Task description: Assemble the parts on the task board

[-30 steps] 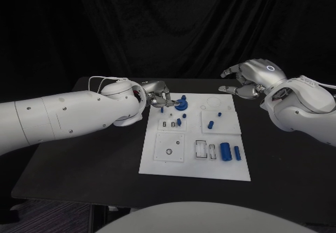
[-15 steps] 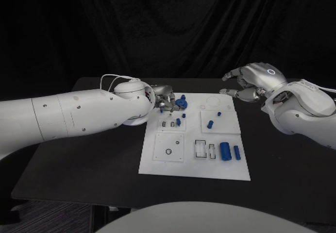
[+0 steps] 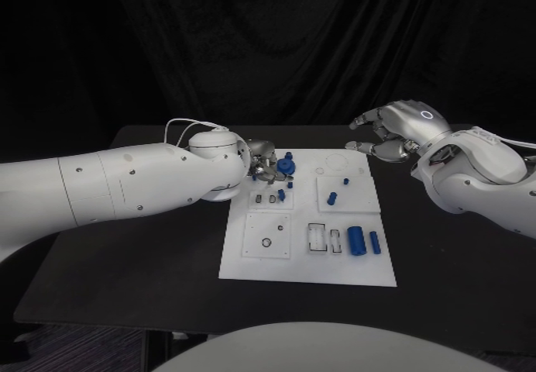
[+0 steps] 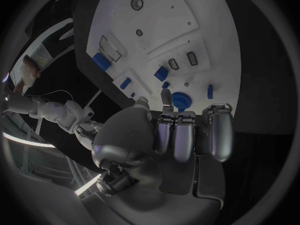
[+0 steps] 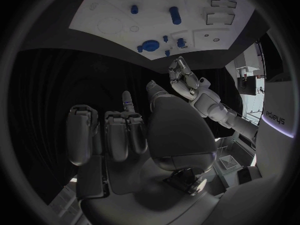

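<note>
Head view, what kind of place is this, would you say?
Probably a robotics lab or test cell: a black table before dark drapes carries a white task board with small blue parts, worked by the left hand and right hand.

The head camera looks down on the task board (image 3: 310, 232); both wrist cameras, behind their hands, share it.

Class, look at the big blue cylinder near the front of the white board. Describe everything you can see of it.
The big blue cylinder looks like smooth, plain plastic. It lies on its side on the white board, between an empty rectangular slot and a thinner blue rod, which lies parallel to it. Neither hand touches it.
</note>
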Robot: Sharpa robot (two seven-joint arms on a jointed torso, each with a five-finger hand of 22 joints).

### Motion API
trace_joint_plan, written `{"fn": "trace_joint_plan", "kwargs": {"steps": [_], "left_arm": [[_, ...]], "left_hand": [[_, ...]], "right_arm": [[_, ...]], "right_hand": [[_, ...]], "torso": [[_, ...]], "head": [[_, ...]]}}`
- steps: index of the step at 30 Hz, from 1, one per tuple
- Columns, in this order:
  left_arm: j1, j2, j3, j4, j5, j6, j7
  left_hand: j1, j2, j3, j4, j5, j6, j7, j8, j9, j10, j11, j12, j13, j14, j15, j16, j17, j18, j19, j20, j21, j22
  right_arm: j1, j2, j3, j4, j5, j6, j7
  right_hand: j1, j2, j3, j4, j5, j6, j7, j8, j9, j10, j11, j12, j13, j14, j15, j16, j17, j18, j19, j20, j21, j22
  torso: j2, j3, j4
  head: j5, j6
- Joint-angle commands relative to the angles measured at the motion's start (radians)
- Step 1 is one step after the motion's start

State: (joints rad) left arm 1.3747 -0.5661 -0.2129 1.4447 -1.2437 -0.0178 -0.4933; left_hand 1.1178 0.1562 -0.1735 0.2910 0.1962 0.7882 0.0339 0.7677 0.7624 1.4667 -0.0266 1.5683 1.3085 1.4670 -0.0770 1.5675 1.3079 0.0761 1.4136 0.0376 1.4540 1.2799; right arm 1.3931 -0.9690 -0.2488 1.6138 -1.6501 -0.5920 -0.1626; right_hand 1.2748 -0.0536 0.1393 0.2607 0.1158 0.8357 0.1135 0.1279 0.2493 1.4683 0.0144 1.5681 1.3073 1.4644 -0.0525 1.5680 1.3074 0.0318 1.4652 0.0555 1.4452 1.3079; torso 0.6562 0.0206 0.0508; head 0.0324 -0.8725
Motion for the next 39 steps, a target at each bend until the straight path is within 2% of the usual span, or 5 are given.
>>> {"fn": "trace_joint_plan", "kwargs": {"steps": [1,9,16,33,39], "left_arm": [[-0.003,0.006,0.001,-0.002,0.0,0.016,-0.017],[-0.006,0.022,0.001,-0.018,0.0,0.012,-0.005],[-0.015,0.036,0.001,-0.037,0.0,0.01,-0.004],[-0.046,0.059,0.001,-0.066,0.0,0.011,-0.006],[-0.053,0.063,0.001,-0.071,0.0,0.012,-0.004]], "left_hand": [[-0.003,0.01,-0.001,-0.007,0.001,0.012,0.0,-0.007,0.006,0.104,-0.006,0.003,0.262,0.104,-0.005,0.003,0.263,-0.009,-0.003,-0.007,-0.005,-0.003],[0.012,0.013,0.009,-0.011,0.023,0.019,0.0,-0.029,0.017,0.104,-0.007,0.003,0.262,0.104,-0.005,0.003,0.263,-0.007,-0.009,-0.008,-0.013,-0.012],[0.02,0.014,0.014,-0.012,0.031,0.021,0.001,-0.045,0.02,0.104,-0.006,0.003,0.262,0.104,-0.005,0.003,0.263,-0.007,-0.009,-0.008,-0.014,-0.011],[0.032,0.015,0.026,-0.01,0.039,0.055,-0.001,-0.085,0.025,0.104,-0.008,0.003,0.262,0.104,-0.006,0.003,0.263,-0.006,-0.01,-0.009,-0.019,-0.014],[0.032,0.016,0.027,-0.009,0.039,0.059,-0.002,-0.089,0.026,0.104,-0.008,0.003,0.262,0.104,-0.006,0.003,0.263,-0.006,-0.01,-0.009,-0.019,-0.014]], "right_arm": [[-0.003,-0.002,0.001,0.003,0.008,-0.027,0.016],[-0.003,-0.003,0.001,0.005,0.009,-0.024,0.019],[-0.003,-0.003,0.001,0.006,0.009,-0.019,0.019],[-0.003,0.0,0.001,0.002,0.009,-0.008,0.017],[-0.004,0.0,0.001,0.001,0.009,-0.003,0.015]], "right_hand": [[-0.006,0.001,-0.003,0.003,0.004,0.007,0.0,0.006,-0.001,0.103,0.003,0.003,0.264,0.106,0.004,0.003,0.263,-0.001,0.053,0.006,0.0,0.223],[-0.005,0.002,-0.002,0.002,0.007,0.006,0.0,0.004,-0.002,0.103,0.003,0.003,0.264,0.106,0.004,0.003,0.263,-0.001,0.053,0.006,-0.001,0.222],[-0.004,0.003,-0.002,0.002,0.007,0.006,0.0,0.004,-0.002,0.103,0.003,0.003,0.264,0.106,0.004,0.003,0.263,0.0,0.052,0.006,-0.002,0.222],[0.001,0.005,-0.001,-0.001,0.014,0.003,0.001,0.001,-0.005,0.103,0.004,0.003,0.264,0.106,0.005,0.003,0.263,0.0,0.051,0.006,-0.004,0.221],[0.001,0.005,-0.001,-0.001,0.014,0.003,0.001,0.001,-0.005,0.103,0.004,0.003,0.264,0.106,0.005,0.003,0.263,0.0,0.051,0.006,-0.004,0.221]], "torso": [[0.002,-0.0024,0.0004],[0.004,-0.0025,0.0021],[0.002,-0.0071,0.0047],[0.0,-0.0059,0.0003],[0.0,-0.0068,0.0023]], "head": [[-0.001,0.0],[-0.002,0.0],[-0.008,0.0],[-0.01,0.0],[-0.012,0.0]]}}
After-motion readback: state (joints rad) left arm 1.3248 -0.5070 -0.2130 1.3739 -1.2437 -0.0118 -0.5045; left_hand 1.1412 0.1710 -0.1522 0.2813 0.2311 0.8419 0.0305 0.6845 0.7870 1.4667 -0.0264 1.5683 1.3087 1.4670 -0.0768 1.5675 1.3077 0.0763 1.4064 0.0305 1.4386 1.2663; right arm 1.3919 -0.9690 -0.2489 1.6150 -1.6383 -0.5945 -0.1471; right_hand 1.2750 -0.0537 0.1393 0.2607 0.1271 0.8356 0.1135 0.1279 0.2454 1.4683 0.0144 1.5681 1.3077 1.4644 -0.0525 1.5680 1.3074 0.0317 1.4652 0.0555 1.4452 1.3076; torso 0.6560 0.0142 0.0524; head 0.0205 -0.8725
